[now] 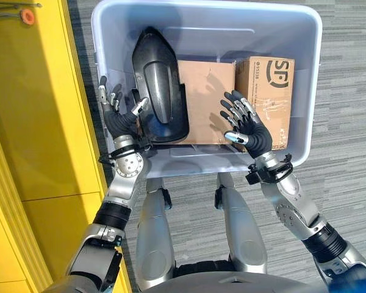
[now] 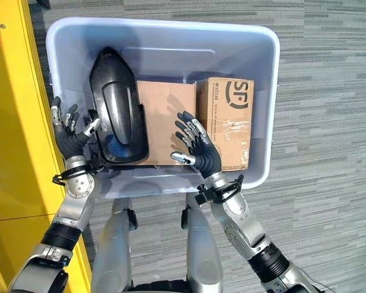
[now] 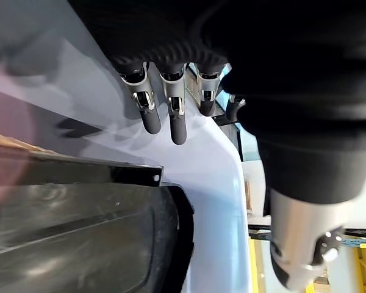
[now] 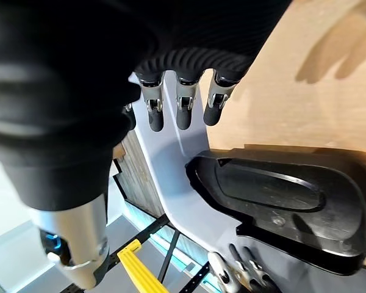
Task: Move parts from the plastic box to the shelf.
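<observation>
Far left of the left eye view runs the yellow shelf [image 1: 43, 122], and just inside it the left hand [image 1: 117, 110] hangs at the near-left corner of the plastic box [image 1: 305, 36], fingers loosely spread and holding nothing, thumb reaching toward the black moulded part [image 1: 158, 85]. That part is the one to watch: it lies in the left half of the box, its long axis running from the near rim up toward the far wall, its pointed end at the upper centre-left of the frame, its broad end nearest the robot. The left hand sits right beside that broad end's left edge; whether the thumb touches it I cannot tell. Moving right, a plain cardboard box [image 1: 204, 101], then the right hand [image 1: 247, 125], also open and empty, over the seam with a printed carton [image 1: 269, 91]. So the left hand looks clearly nearer; the right would have to cross the cardboard to flank the part's other side.
</observation>
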